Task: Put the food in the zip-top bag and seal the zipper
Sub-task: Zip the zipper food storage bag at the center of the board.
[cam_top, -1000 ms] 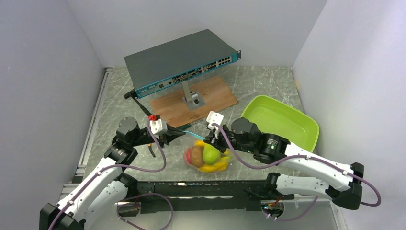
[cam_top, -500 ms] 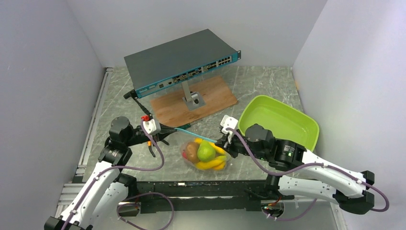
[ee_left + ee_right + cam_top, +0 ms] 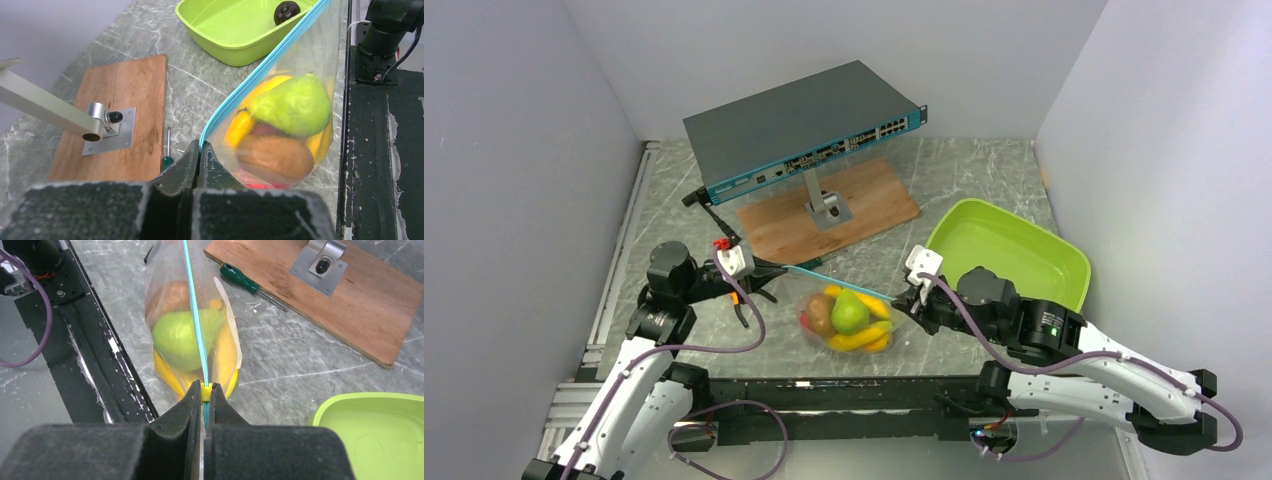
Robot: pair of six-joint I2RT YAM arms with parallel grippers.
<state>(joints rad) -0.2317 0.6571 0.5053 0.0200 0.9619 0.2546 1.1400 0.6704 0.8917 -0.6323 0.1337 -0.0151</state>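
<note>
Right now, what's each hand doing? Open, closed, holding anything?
Left hand: closed, pinching one end of the zipper.
Right hand: closed, pinching the zipper's other end, at the yellow slider.

High rear overview, wrist cameras close, facing each other, sharing zip-top bag (image 3: 280,125)

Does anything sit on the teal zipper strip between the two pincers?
Nothing visible does. The thin teal-blue zipper strip runs bare and taut from the left pincer to the right pincer; the toy fruit hangs below it inside the clear plastic bag.
</note>
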